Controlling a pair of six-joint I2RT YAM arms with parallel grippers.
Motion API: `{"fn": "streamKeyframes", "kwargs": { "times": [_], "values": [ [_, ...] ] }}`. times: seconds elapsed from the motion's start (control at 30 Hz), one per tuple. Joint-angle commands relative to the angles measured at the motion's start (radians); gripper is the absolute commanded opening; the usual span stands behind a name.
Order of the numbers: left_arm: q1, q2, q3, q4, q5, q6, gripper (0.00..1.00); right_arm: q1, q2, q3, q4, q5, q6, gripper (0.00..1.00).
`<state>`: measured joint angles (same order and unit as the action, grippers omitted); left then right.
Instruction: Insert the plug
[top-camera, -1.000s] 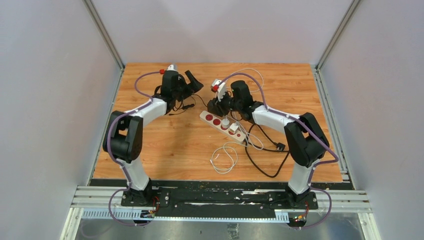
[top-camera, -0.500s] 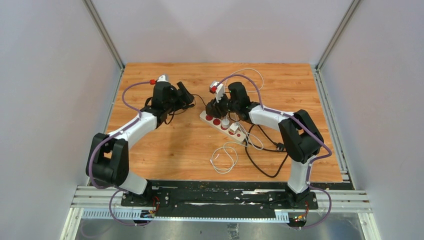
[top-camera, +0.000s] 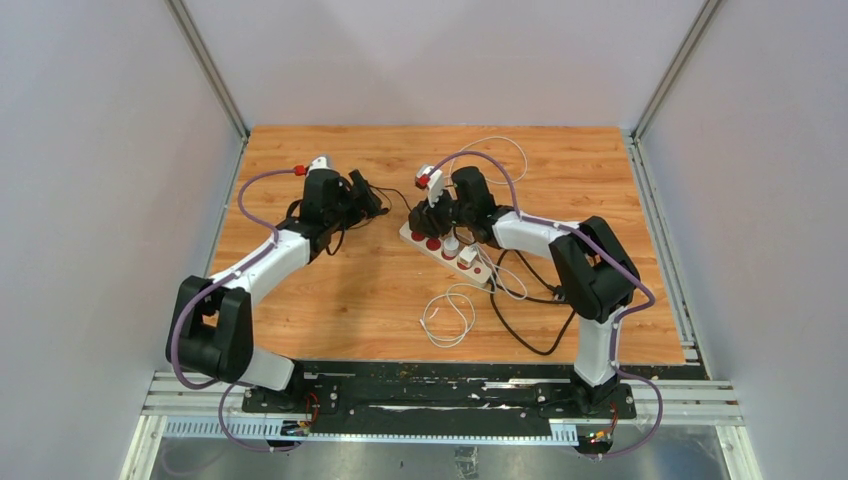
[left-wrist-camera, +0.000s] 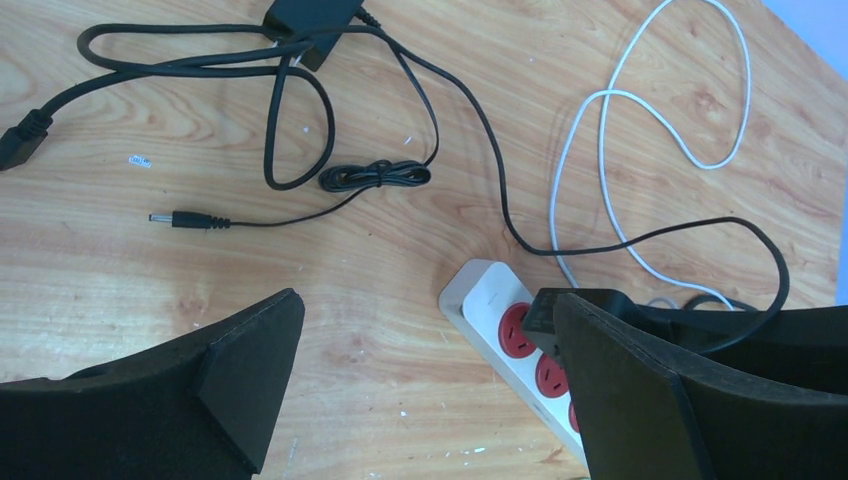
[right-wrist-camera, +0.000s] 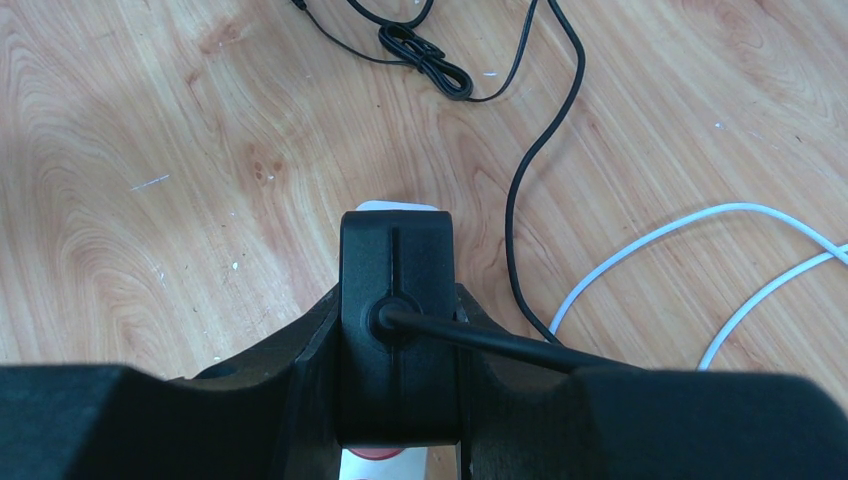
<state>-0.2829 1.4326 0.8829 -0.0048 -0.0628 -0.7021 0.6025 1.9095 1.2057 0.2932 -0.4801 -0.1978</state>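
A white power strip (top-camera: 446, 250) with red sockets lies mid-table; its far end shows in the left wrist view (left-wrist-camera: 500, 318). My right gripper (top-camera: 428, 215) is shut on a black plug (right-wrist-camera: 398, 320) and holds it over the strip's far end, just above a red socket (right-wrist-camera: 380, 455). The plug's black cord (right-wrist-camera: 530, 150) trails away. My left gripper (top-camera: 366, 195) is open and empty, to the left of the strip; in the left wrist view (left-wrist-camera: 425, 385) bare wood lies between its fingers.
Two white plugs (top-camera: 460, 252) sit in the strip's middle sockets. A black adapter (left-wrist-camera: 310, 14) with a coiled lead and barrel connector (left-wrist-camera: 185, 219) lies behind the left gripper. White cables (top-camera: 448, 315) and black cords (top-camera: 530, 320) loop on the near right of the table.
My left arm has drawn back to the left, away from the strip. My right gripper has lowered slightly with the plug, over the strip's far end.
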Motion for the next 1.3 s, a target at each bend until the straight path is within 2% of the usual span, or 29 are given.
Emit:
{"fn": "streamKeyframes", "kwargs": {
  "times": [0.0,0.33,0.63,1.27],
  "values": [
    [0.006,-0.041,-0.021,-0.023,-0.037,0.023,1.0,0.026,-0.011,0.003,-0.028,0.02,-0.006,0.0],
    [0.005,-0.071,-0.039,-0.045,-0.063,0.021,1.0,0.029,0.011,-0.039,-0.038,0.087,0.017,0.0],
    [0.005,-0.101,-0.067,-0.066,-0.112,0.014,1.0,0.054,0.034,-0.203,0.135,0.153,0.077,0.0],
    [0.006,-0.127,-0.081,-0.099,-0.197,0.025,1.0,0.072,0.151,-0.237,0.014,0.147,0.204,0.0]
  ]
}}
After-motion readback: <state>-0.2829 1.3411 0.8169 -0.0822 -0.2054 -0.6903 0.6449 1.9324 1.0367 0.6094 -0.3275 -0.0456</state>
